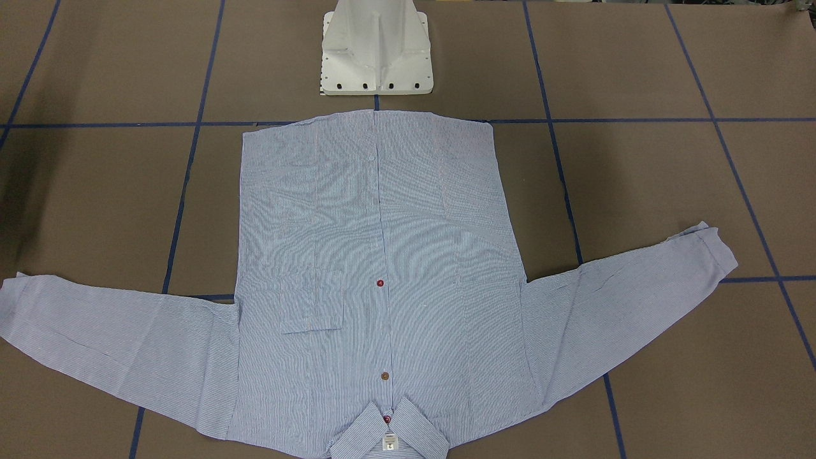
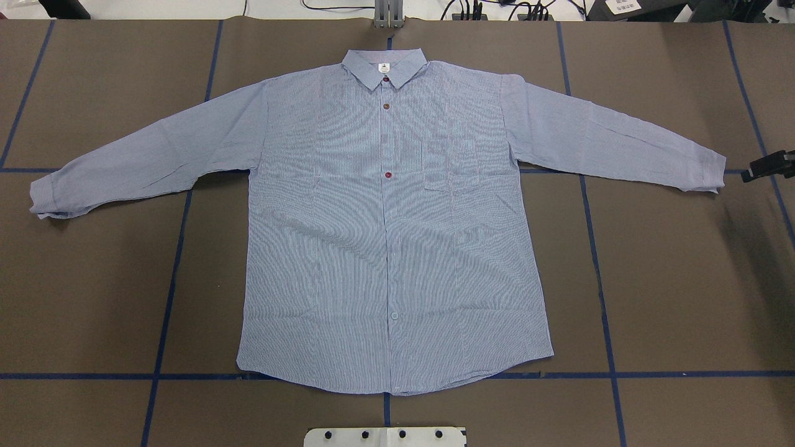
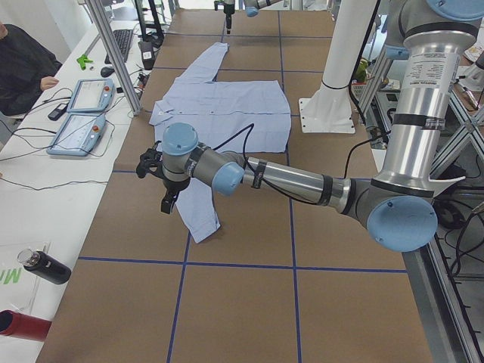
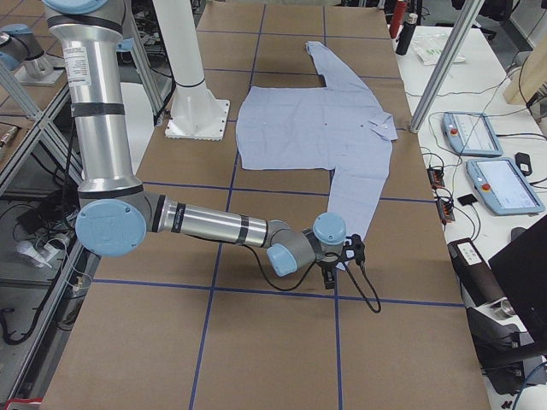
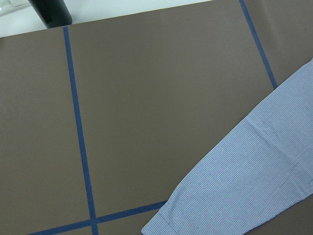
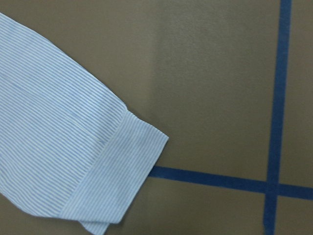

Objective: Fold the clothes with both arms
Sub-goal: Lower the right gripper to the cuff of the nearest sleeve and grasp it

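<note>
The clothes are one light-blue striped shirt [image 2: 391, 217] lying flat and face up on the brown table, buttoned, with its collar [image 2: 385, 65] away from the robot and both sleeves spread out. The left arm's gripper [image 3: 166, 198] hangs above the table beside the left sleeve [image 3: 198, 212]; it is open. Its wrist view shows that sleeve [image 5: 254, 181] and no fingers. The right gripper [image 2: 769, 166] shows as a black part just beyond the right cuff [image 2: 708, 174]; its jaws are open. The right wrist view shows the cuff [image 6: 122, 171].
The white pedestal base [image 1: 376, 51] stands at the shirt's hem side. Blue tape lines [image 2: 596, 261] grid the table. A side bench past the collar carries teach pendants [image 3: 79, 113] and bottles [image 3: 41, 266], with metal posts [image 3: 113, 53]. A seated person [image 3: 23, 64] is at that bench.
</note>
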